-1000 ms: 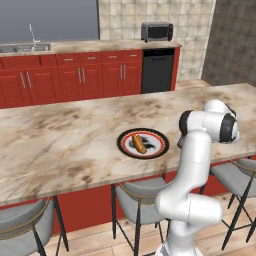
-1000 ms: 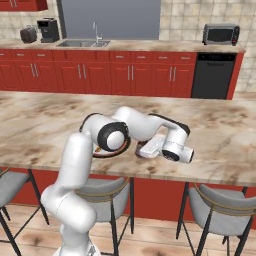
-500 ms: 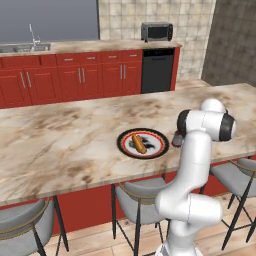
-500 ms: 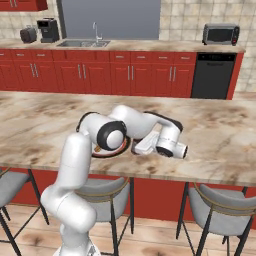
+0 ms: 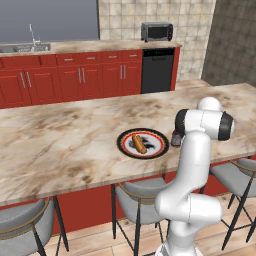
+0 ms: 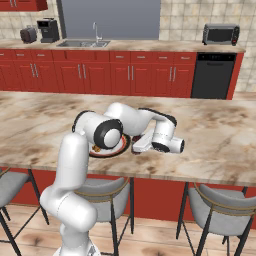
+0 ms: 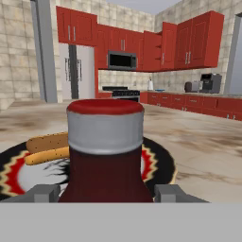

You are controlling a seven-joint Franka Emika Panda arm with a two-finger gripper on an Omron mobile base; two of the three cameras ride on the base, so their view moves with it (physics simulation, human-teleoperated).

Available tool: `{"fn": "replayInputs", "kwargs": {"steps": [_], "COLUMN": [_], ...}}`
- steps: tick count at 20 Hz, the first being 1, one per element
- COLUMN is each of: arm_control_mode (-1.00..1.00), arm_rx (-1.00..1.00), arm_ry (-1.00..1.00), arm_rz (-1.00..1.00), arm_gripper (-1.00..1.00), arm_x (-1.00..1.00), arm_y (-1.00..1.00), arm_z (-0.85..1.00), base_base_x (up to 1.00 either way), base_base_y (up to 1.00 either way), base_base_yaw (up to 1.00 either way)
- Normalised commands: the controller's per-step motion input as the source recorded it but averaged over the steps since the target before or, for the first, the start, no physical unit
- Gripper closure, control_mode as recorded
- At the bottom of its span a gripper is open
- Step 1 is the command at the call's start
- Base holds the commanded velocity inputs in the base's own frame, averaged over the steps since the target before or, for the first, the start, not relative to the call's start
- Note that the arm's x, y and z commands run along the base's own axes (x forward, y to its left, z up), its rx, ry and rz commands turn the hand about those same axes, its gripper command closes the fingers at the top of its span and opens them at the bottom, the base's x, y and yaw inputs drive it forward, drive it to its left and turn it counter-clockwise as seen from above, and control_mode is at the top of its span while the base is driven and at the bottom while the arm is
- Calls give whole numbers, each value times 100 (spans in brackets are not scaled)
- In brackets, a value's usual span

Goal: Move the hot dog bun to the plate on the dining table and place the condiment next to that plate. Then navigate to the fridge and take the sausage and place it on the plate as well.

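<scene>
The small dark reddish-brown condiment bottle with its red cap (image 7: 105,142) stood upright on the long beige-brown veined marble dining table (image 5: 60,145), just beside the right edge of the round white plate with the black rim and thin red inner ring (image 5: 156,150) as the left base view showed it. In the hand view the bottle sat squarely between the two small dark finger tips of the gripper (image 7: 105,193), which flanked its lower body on either side (whether the pads pressed the bottle or stood a little off it could not be told from these pictures). The small tan-orange hot dog bun (image 5: 138,144) lay on the plate, left of its middle, and showed behind the bottle in the hand view. In the right base view the white arm bent low over the table's near edge, the hand level with the marble top. A grey-seated stool (image 5: 142,196) stood under the table's front edge.
</scene>
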Motion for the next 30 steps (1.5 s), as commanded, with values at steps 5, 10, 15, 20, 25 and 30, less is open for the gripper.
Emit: {"fn": "replayInputs", "kwargs": {"steps": [5, 10, 15, 20, 25, 30], "arm_control_mode": [-100, -100, -100, -100, -100, -100], "arm_rx": [-2, -1, -7, -8, -7, -4], "arm_ry": [0, 0, 0, 0, 0, 0], "arm_rz": [0, 0, 0, 0, 0, 0], "arm_gripper": [100, 100, -100, -100, -100, -100], "arm_x": [0, 0, 0, -10, -9, -9], "arm_y": [0, 0, 0, 0, 0, 1], "arm_z": [-59, -57, -27, 10, 36, 61], "base_base_x": [0, 0, 0, 0, 0, 0], "base_base_y": [0, 0, 0, 0, 0, 0], "base_base_yaw": [0, 0, 0, 0, 0, 0]}}
